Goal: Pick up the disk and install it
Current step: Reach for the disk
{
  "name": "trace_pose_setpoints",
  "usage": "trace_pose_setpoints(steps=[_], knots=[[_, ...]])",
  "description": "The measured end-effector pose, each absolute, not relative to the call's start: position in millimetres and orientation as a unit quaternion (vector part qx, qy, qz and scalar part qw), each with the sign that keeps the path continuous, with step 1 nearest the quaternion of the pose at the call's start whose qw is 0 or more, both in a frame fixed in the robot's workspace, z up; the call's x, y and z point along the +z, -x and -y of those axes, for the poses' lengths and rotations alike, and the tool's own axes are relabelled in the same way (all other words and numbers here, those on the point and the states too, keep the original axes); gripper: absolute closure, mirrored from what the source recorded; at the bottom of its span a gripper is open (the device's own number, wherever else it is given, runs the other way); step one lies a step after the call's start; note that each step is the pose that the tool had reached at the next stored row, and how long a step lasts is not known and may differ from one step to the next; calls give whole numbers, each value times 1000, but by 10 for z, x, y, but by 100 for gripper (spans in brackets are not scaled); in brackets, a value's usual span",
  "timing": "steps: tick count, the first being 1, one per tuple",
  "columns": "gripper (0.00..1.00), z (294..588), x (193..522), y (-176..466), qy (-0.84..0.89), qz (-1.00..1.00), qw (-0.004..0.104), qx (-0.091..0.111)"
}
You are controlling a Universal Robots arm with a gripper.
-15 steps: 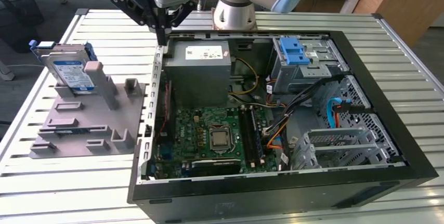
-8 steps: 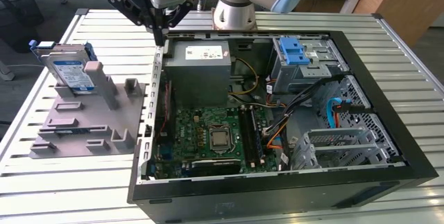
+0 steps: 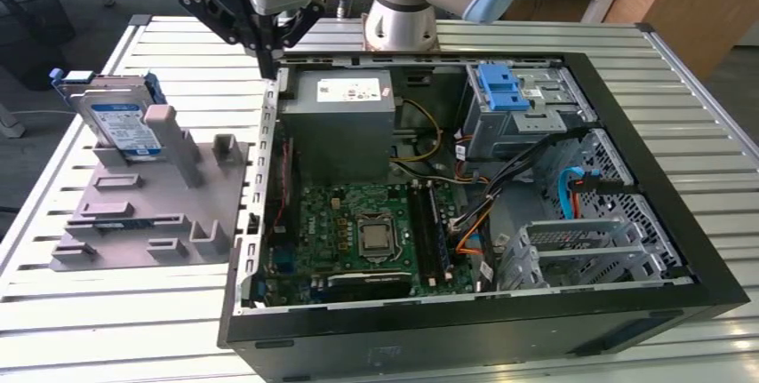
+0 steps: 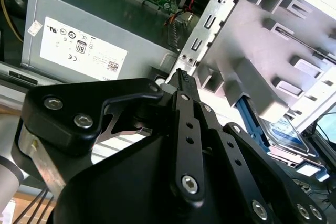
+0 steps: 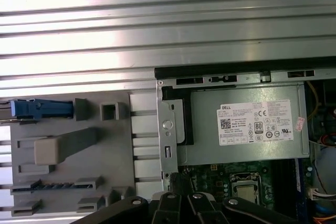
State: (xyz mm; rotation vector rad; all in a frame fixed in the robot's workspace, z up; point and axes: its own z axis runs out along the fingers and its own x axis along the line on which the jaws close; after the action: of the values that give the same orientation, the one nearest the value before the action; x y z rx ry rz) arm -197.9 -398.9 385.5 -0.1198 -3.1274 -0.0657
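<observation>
The tool (image 3: pixel 270 61) is seen pressed together, gripping nothing, above the computer case's (image 3: pixel 475 330) side wall. The disk (image 3: pixel 123 125) is stood upright in the grey holder (image 3: pixel 131 214), at eight o'clock from the tool.

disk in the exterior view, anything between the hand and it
Nothing visible blocks it from above. The hand hangs over the case wall; the disk stands upright in the grey holder, with one tall post beside it on the hand's side.

Sticker (image 5: pixel 257 123) (power supply (image 5: pixel 205 150)) — certification marks, disk (image 3: pixel 116 121) label unreadable
</observation>
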Motion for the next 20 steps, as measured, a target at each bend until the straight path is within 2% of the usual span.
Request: trace_pose_setpoints(steps=[20], knots=[[89,3988,3847,2087,38,999,9,-21]])
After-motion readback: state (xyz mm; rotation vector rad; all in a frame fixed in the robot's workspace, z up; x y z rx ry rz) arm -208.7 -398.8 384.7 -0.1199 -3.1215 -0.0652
